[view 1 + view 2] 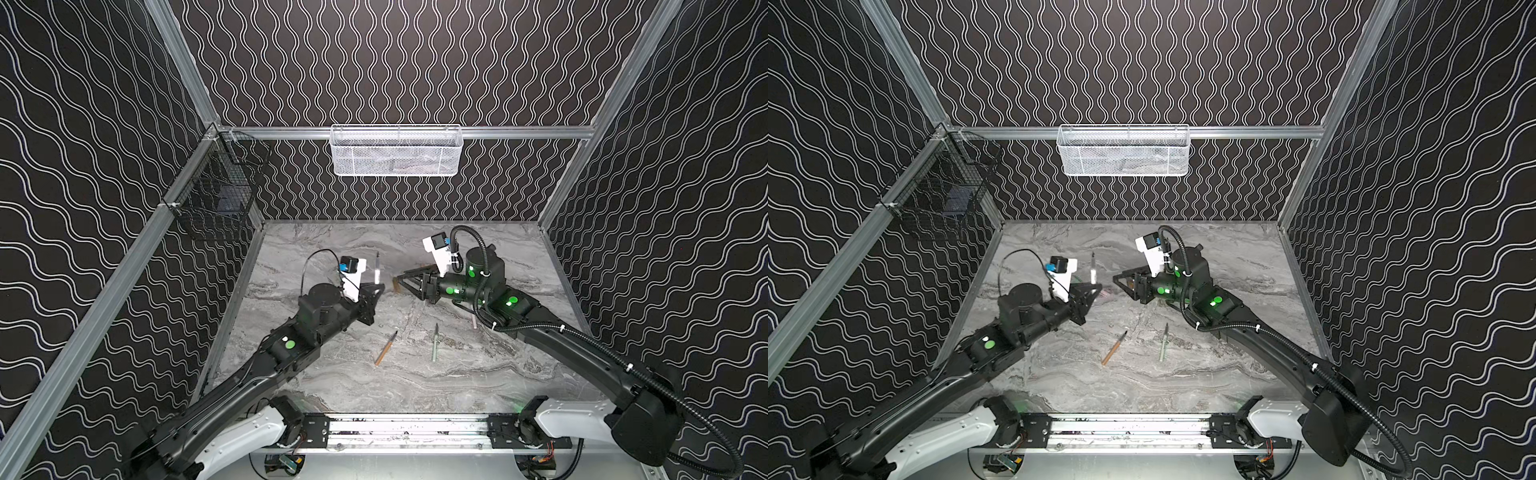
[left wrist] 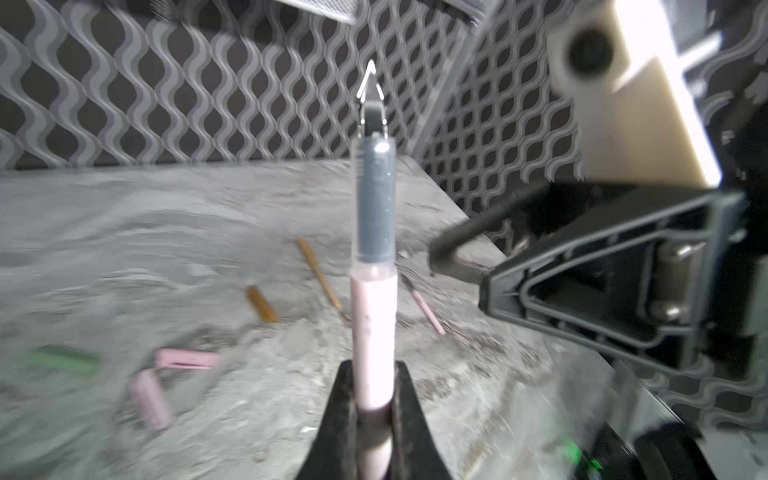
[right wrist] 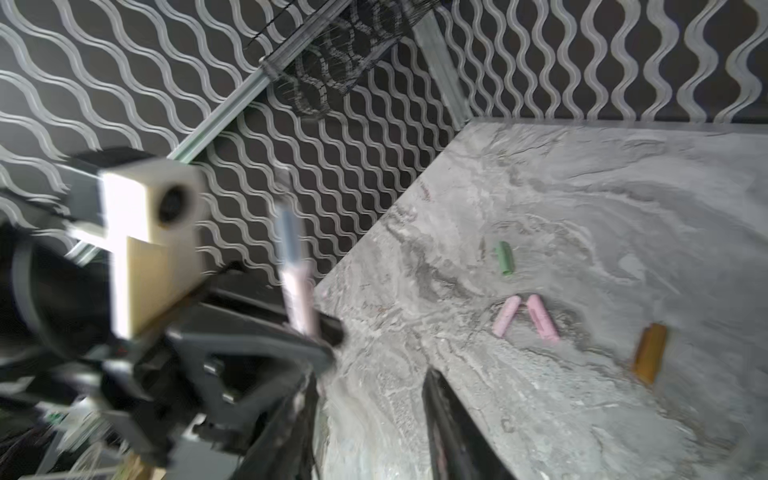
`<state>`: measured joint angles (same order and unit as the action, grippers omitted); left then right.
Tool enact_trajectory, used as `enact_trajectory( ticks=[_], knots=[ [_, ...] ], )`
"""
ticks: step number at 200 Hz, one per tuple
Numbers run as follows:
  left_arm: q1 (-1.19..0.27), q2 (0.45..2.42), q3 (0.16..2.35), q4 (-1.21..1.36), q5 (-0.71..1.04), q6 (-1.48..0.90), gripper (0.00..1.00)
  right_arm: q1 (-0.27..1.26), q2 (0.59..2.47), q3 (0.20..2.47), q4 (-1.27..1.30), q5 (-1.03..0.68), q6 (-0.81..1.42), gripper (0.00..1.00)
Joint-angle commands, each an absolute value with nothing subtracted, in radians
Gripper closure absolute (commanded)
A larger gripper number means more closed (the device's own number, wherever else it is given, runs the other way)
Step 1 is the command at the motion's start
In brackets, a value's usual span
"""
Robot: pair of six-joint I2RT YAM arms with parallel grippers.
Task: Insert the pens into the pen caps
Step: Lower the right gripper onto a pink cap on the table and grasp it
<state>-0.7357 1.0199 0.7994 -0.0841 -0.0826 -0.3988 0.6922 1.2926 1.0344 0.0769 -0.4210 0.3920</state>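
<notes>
While the pink pen (image 2: pixel 372 332) is pinched upright by the left gripper (image 2: pixel 371 374), the right gripper (image 3: pixel 374 390) is seen spread and empty.
Two pink caps (image 3: pixel 506 316), a green cap (image 3: pixel 505 257) and a tan cap (image 3: pixel 649 348) are laid loose on the table (image 3: pixel 582 415).

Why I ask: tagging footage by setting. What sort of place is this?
Probably a robot test cell: wavy-patterned walls on an aluminium frame, left arm and right arm on a rail, pens strewn on a marble-look table.

Light: bright and soft, faint shadows.
Glare: white block (image 2: pixel 640 124) shines bright.
Blur: wrist views smeared, top views sharp.
</notes>
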Motion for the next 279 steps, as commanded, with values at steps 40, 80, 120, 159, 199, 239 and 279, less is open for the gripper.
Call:
enact_trajectory(
  ticks=[40,80,120,159,199,239,279],
  knots=[
    [-0.727,0.851,0.839,-0.284,-0.240,-0.262,1.00,0.692,1.697,1.296,-0.207,-0.230,0.215,0.84],
    [-0.726,0.766,0.799,-0.281,-0.060,-0.227,1.00,0.702,2.021,1.548,-0.313,-0.165,0.116,0.76],
    [-0.727,0.715,0.768,-0.241,0.090,-0.208,1.00,0.719,2.225,1.755,-0.403,-0.127,0.072,0.71],
    [-0.726,0.689,0.755,-0.214,0.109,-0.210,1.00,0.763,2.253,1.761,-0.317,-0.116,0.185,0.75],
    [-0.726,0.673,0.749,-0.206,0.112,-0.215,1.00,0.794,2.303,1.803,-0.316,-0.107,0.285,0.77],
    [-0.726,0.672,0.750,-0.208,0.119,-0.217,1.00,0.816,2.383,1.904,-0.374,-0.108,0.312,0.71],
    [-0.726,0.670,0.750,-0.204,0.131,-0.220,1.00,0.828,2.435,1.984,-0.427,-0.060,0.327,0.70]
  ],
)
